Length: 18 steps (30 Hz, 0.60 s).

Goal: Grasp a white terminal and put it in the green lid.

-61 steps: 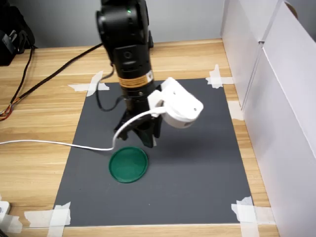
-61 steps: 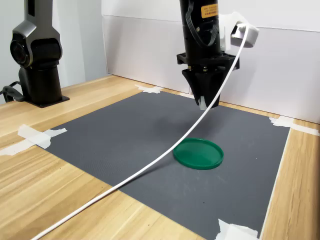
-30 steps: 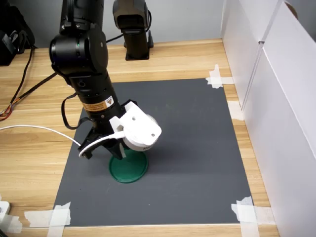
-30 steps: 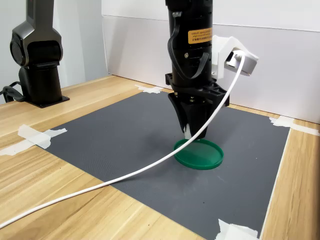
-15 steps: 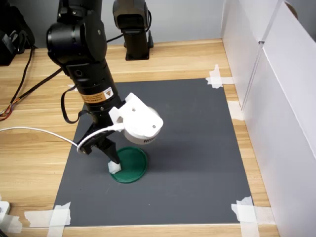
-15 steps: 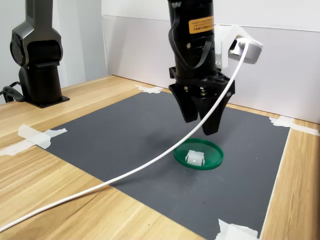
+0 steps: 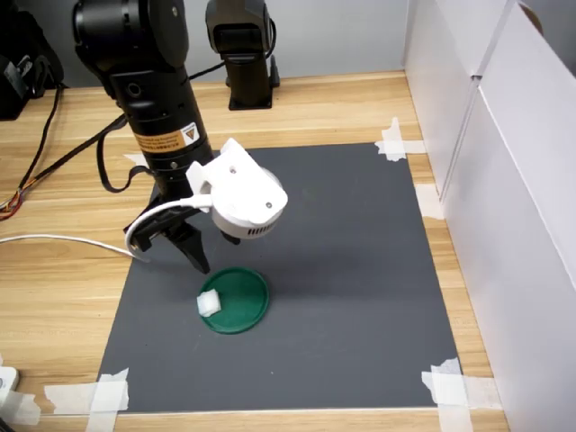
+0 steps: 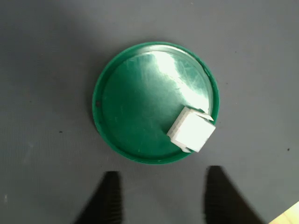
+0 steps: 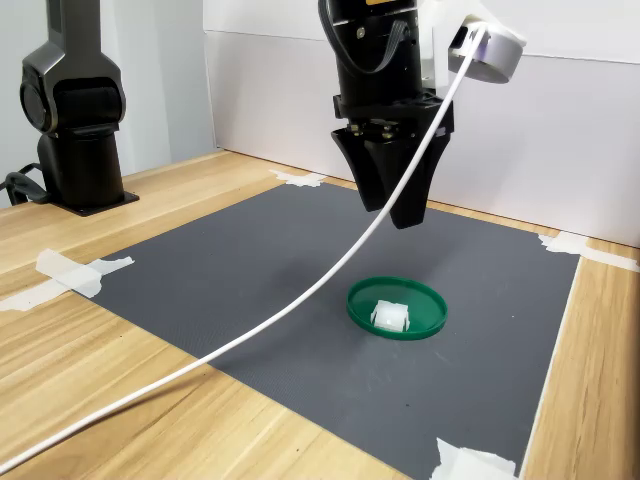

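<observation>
The green lid lies flat on the dark grey mat. Inside it, close to the rim, rests the white terminal; in the first exterior view it sits at the lid's left edge. My gripper hangs well above the lid, open and empty, touching nothing. In the wrist view both black fingertips show beside the lid, spread apart.
The grey mat is taped to a wooden table. A white cable runs from the wrist camera down across the mat. A second black arm base stands at the back. White panels wall the first exterior view's right.
The gripper came down over the lid with the terminal, opened and left it inside. It has since risen and moved slightly back from the lid.
</observation>
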Available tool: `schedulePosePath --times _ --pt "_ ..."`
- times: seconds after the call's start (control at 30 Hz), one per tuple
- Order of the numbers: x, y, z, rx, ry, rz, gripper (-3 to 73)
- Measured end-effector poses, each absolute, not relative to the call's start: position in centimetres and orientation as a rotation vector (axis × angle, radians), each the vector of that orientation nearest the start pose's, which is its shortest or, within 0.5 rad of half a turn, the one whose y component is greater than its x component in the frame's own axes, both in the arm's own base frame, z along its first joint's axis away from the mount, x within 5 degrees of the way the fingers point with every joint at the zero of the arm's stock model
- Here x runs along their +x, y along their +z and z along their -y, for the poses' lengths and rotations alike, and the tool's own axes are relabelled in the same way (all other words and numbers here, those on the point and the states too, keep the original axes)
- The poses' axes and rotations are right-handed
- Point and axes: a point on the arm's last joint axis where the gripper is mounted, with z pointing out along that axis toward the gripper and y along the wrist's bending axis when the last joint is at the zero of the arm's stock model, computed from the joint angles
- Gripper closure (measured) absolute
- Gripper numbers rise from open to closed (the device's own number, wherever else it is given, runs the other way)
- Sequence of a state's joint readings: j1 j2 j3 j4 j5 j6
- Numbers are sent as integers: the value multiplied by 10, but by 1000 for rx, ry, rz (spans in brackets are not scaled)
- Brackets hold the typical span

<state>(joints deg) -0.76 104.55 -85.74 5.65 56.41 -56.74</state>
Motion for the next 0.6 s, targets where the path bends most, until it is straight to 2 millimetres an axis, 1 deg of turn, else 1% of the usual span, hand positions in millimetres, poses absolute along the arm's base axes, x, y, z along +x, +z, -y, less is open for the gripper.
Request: schedulePosePath --times 0.03,0.13,0.17,0.2,0.33,0.43,0.5,0.6 --pt "388 263 -2 -1256 -121 -2494 397" --pt "389 263 -2 -1253 -125 -2489 598" --pt "389 263 -2 -1252 -125 -2490 645" --pt "389 262 -2 -1254 -124 -2492 674" --pt "392 252 1 -1234 -110 -2528 712" --pt "395 244 12 -1193 -103 -2564 714" --pt "395 244 21 -1145 -94 -2578 715" --pt "391 252 37 -1017 -54 -2556 715"
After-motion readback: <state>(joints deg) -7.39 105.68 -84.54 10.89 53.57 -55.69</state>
